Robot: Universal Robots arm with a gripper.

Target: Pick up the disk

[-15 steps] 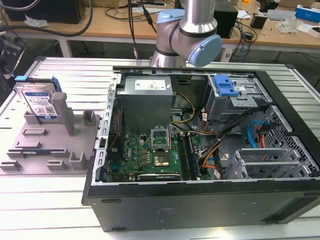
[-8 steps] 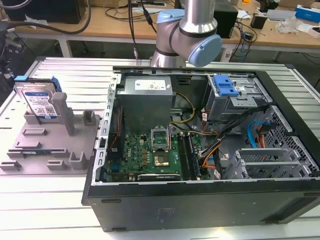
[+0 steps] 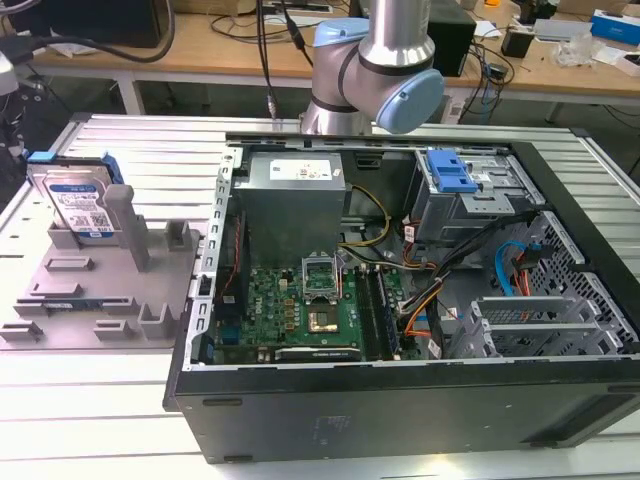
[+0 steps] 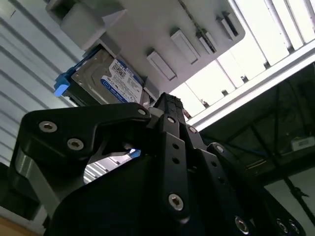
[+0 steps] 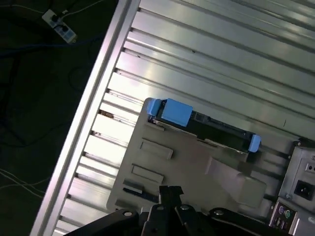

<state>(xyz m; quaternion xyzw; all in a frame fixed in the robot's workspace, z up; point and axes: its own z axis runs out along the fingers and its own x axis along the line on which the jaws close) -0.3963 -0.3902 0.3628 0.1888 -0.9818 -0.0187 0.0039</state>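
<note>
The disk (image 3: 82,205) stands upright on its edge in a slot at the far corner of the grey fixture plate (image 3: 90,300), at the exterior view's left. It is silver with a blue-and-white label and blue side rails. In the second wrist view the disk (image 4: 110,81) shows its label just beyond my gripper (image 4: 165,98). The first wrist view catches the disk (image 5: 206,125) edge-on, some way from my gripper (image 5: 170,189). The black fingers meet at one tip, shut and holding nothing, and are apart from the disk.
An open black computer case (image 3: 400,400) lies beside the fixture plate, with a blue drive-bay bracket (image 3: 448,170) inside. My arm (image 3: 380,60) rises behind the case. Everything rests on a slatted aluminium table (image 3: 120,420). The table's edge (image 5: 93,123) drops to a dark floor.
</note>
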